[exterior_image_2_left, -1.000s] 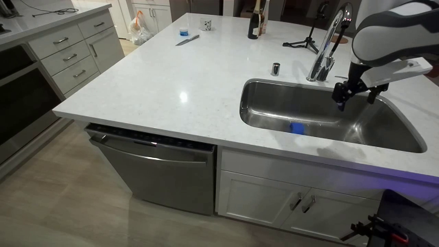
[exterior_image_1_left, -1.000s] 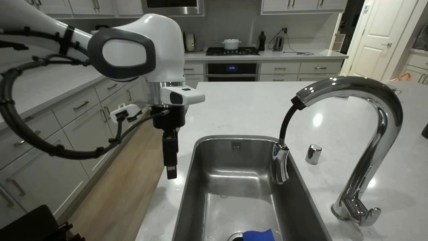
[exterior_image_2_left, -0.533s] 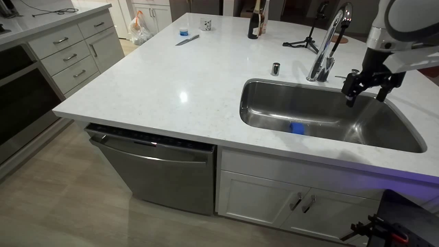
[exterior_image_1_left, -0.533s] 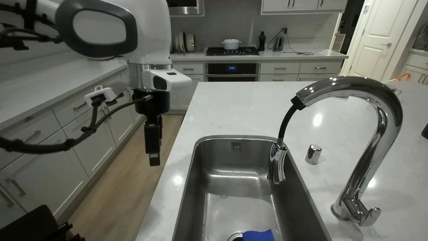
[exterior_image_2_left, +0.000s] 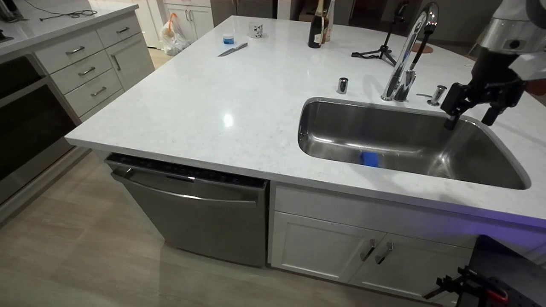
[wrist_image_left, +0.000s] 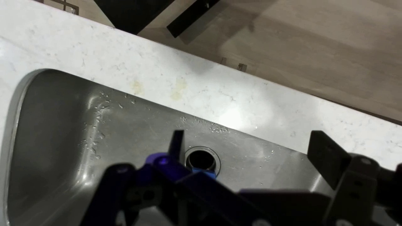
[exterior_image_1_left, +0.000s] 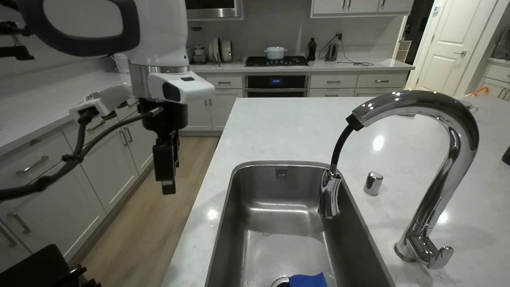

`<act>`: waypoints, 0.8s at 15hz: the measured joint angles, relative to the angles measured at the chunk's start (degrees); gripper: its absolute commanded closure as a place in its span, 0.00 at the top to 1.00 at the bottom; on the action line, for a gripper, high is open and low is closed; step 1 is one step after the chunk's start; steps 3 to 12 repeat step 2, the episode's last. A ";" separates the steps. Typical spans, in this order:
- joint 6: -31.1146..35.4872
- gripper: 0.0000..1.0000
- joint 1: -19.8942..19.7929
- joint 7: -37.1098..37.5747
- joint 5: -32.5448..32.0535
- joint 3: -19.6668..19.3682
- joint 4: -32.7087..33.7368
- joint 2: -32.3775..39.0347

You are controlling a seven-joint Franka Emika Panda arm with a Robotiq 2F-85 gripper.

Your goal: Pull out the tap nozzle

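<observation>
Gripper [exterior_image_2_left: 471,120] spread wide; tap nozzle [exterior_image_1_left: 330,194] dangles on hose [exterior_image_1_left: 339,149]; in wrist view, gripper part-hides blue item [wrist_image_left: 207,172], nature unclear.

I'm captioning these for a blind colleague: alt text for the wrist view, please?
Robot gripper, jaws wide apart and empty, over a metal sink; through the gap show the drain and part of a blue object. White countertop and brownish floor lie beyond.

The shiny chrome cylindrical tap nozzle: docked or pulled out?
Pulled out: the tap nozzle hangs below the arched chrome spout, with thin black hose exposed between them.
</observation>
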 measured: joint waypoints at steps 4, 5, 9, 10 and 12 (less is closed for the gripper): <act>0.07 1.00 0.48 0.01 -0.06 -0.41 0.00 0.75; 0.07 1.00 0.48 0.01 -0.06 -0.41 0.00 0.75; 0.07 1.00 0.48 0.01 -0.06 -0.41 0.00 0.75; 0.07 1.00 0.48 0.01 -0.06 -0.41 0.00 0.75; 0.07 1.00 0.48 0.01 -0.06 -0.41 0.00 0.75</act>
